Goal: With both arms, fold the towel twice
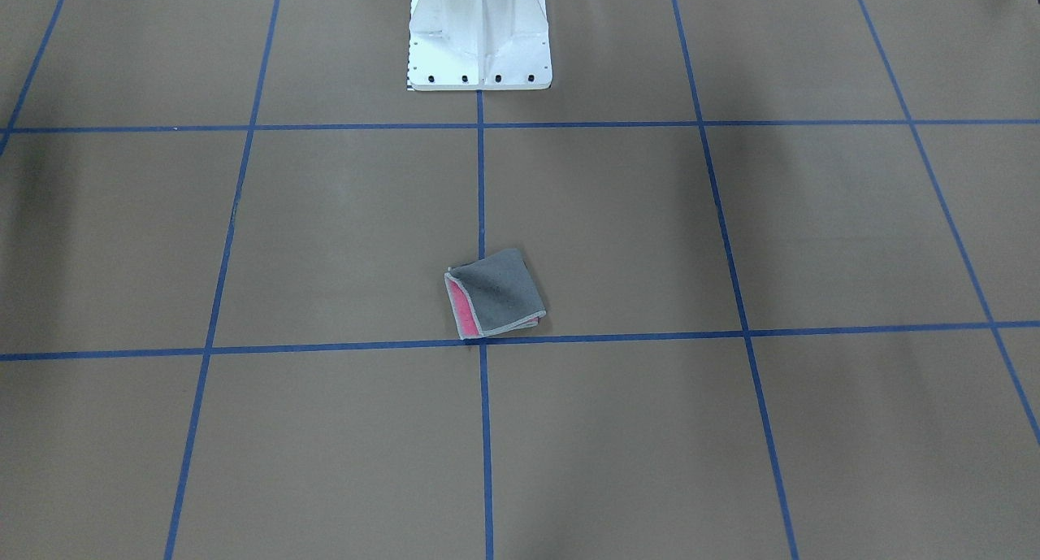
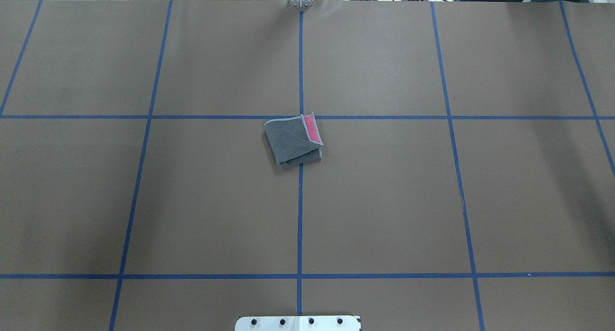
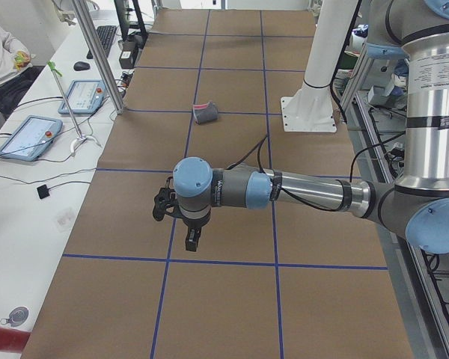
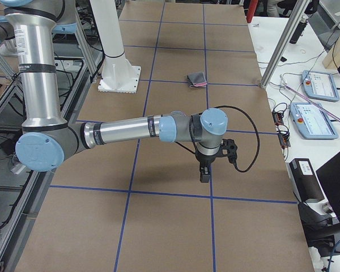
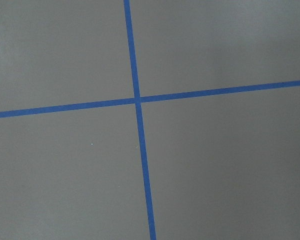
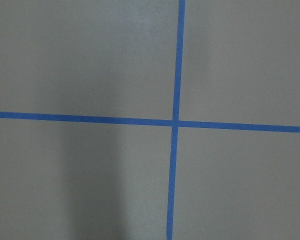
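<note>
The towel (image 1: 496, 293) (image 2: 293, 141) lies folded into a small square near the table's middle, on a crossing of blue tape lines. Its dark grey face is up and a pink strip shows along one edge. It looks small in the side views (image 3: 206, 113) (image 4: 197, 80). My left gripper (image 3: 192, 239) hangs over bare paper far from the towel, pointing down. My right gripper (image 4: 204, 173) hangs likewise at the other end. I cannot tell whether either is open or shut. Both wrist views show only brown paper and a tape cross.
The white pedestal base (image 1: 479, 40) (image 2: 298, 323) stands at the robot's edge of the table. A side bench holds control tablets (image 3: 30, 134) (image 4: 317, 119) and cables. Metal posts (image 3: 97, 56) (image 4: 283, 45) rise at that edge. A person's sleeve (image 3: 0, 52) shows there.
</note>
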Action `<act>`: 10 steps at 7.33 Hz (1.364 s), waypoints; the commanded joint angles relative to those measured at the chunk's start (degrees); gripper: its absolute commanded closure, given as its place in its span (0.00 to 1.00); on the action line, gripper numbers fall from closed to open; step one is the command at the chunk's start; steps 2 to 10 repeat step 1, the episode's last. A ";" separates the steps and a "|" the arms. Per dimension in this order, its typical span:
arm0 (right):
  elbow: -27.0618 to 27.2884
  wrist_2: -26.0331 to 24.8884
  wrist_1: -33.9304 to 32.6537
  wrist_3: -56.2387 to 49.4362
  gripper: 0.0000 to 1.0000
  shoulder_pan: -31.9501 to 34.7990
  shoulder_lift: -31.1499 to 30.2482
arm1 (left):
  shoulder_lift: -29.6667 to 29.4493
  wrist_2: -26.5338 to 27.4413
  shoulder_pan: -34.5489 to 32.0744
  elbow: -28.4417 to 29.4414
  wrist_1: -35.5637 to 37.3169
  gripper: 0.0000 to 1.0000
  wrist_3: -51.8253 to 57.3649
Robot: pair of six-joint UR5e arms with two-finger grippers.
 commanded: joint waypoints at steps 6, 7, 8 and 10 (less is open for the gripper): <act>-0.08 0.00 0.00 0.00 0.00 0.00 -0.08 | 0.09 0.01 0.00 -0.06 -0.01 0.00 -0.01; -0.08 0.00 0.00 0.00 0.00 0.00 -0.08 | 0.09 0.01 0.00 -0.06 -0.01 0.00 -0.01; -0.08 0.00 0.00 0.00 0.00 0.00 -0.08 | 0.09 0.01 0.00 -0.06 -0.01 0.00 -0.01; -0.08 0.00 0.00 0.00 0.00 0.00 -0.08 | 0.09 0.01 0.00 -0.06 -0.01 0.00 -0.01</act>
